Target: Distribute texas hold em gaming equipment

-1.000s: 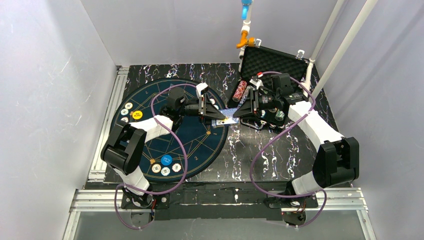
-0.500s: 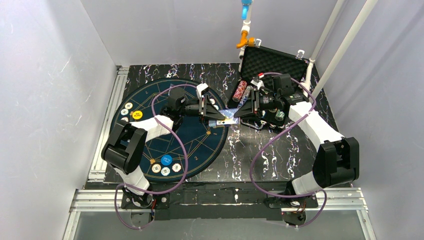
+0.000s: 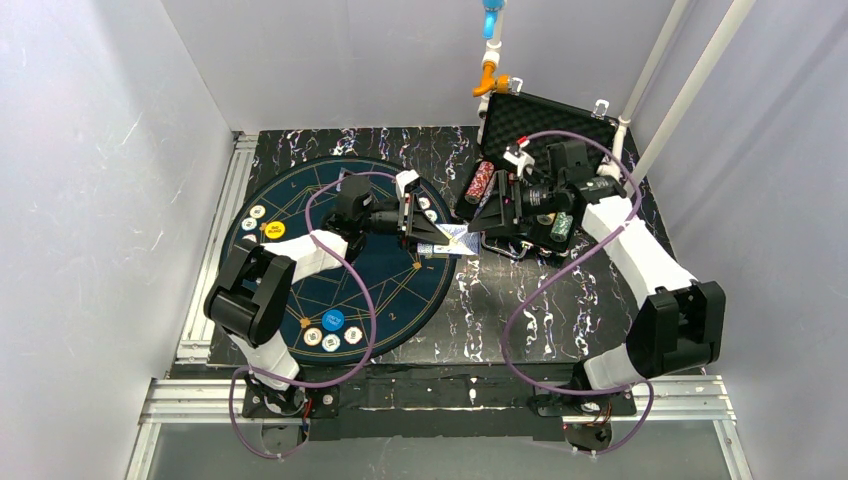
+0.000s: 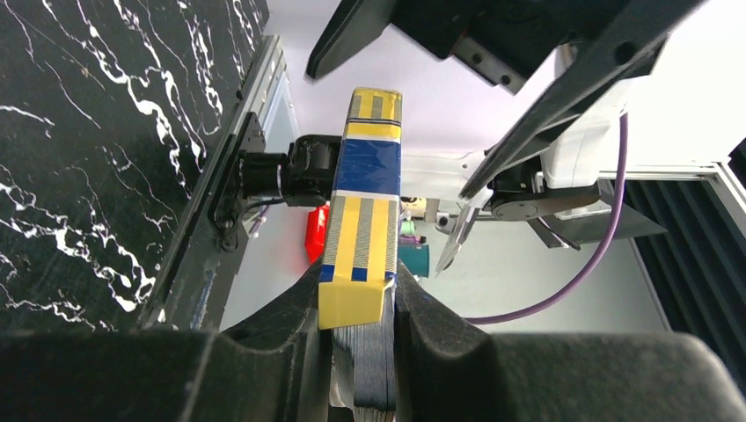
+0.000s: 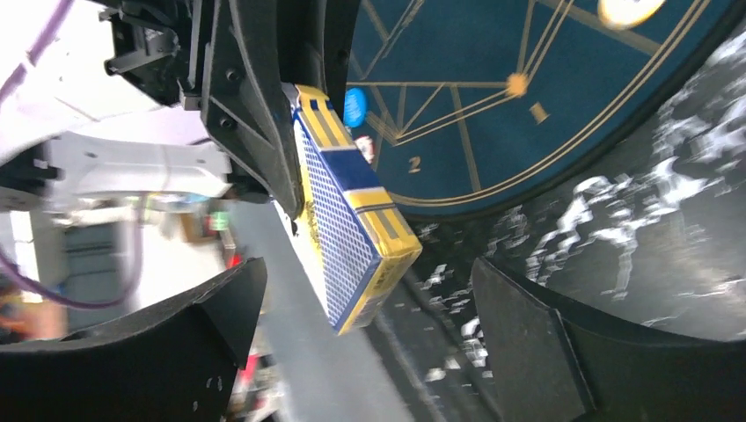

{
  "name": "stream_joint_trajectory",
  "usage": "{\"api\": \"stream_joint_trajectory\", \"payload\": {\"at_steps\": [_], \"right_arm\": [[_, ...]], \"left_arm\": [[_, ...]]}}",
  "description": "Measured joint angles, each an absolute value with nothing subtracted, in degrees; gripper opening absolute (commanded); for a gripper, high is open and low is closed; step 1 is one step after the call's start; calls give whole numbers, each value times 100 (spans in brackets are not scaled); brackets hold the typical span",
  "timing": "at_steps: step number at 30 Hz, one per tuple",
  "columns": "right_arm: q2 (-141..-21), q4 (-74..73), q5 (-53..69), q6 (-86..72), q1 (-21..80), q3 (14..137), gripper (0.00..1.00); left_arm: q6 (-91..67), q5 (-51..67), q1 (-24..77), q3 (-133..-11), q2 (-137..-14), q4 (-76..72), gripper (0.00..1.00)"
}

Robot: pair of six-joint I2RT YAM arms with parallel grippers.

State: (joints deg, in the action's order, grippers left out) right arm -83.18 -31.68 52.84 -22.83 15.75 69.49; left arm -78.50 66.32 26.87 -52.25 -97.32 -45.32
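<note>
**Item:** pack of cards [image 5: 352, 220] — yellow-and-blue striped edges, blue lattice face.

**Location:** off the table [image 3: 520, 310], in the air between the two arms, about over the right rim of the round mat [image 3: 300, 200].

**Holder:** left gripper [image 3: 413, 228], jaws clamped on the near end of the pack. Most of its length juts out unsupported toward the other arm.

**Second arm:** right gripper [image 3: 476, 228], jaws spread wide. One finger stands to each side of the pack's far end, with a clear gap on both sides, so it bears no load.

**Already set out on the mat:**
- a yellow disc [image 3: 272, 230] with small chips beside it at the left rim
- a blue disc [image 3: 333, 320] with a row of chips [image 3: 331, 343] at the near rim

**Also present:** the open case [image 3: 545, 120] behind the right arm.

**Step in hand (judged):** passing the pack across, so that the left arm takes sole charge of it.

**Handling notes:**
- The right arm should back out straight along the pack's long line. With its fingers straddling the pack, a sideways or turning exit could clip a corner and lever the pack in the left jaws.
- The left arm is best kept motionless until those fingers are past the far end.
- The grip sits at one end only, so the pack could pivot there. It calls for firm pressure and a slow, level carry.
- The pack should be lowered flat onto a bare patch of the mat, away from the discs and chips — not dropped from a height.
</note>
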Motion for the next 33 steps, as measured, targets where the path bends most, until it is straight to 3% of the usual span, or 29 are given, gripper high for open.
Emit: {"api": "stream_joint_trajectory", "payload": {"at_steps": [7, 12, 18, 27, 30, 33], "right_arm": [[-8034, -4364, 4274, 414, 1798, 7937, 98], [-8099, -5057, 3468, 1883, 2823, 8667, 98], [-8342, -5310, 2502, 2731, 4106, 8799, 98], [-8517, -5384, 1511, 3240, 4788, 8796, 98], [-8523, -5384, 1457, 3312, 4807, 8799, 89], [-8541, -5380, 1431, 3341, 4807, 8796, 74]], "left_arm": [[-7747, 6954, 2687, -5382, -9719, -3927, 0], [-7365, 7028, 2709, -5616, -9677, -3199, 0], [-6956, 7111, 2871, -5839, -9666, -2637, 0], [-6724, 7153, 2985, -5957, -9664, -2392, 0], [-6687, 7157, 3002, -5999, -9664, -2359, 0], [-6657, 7168, 3020, -6029, -9664, -2338, 0]]}}
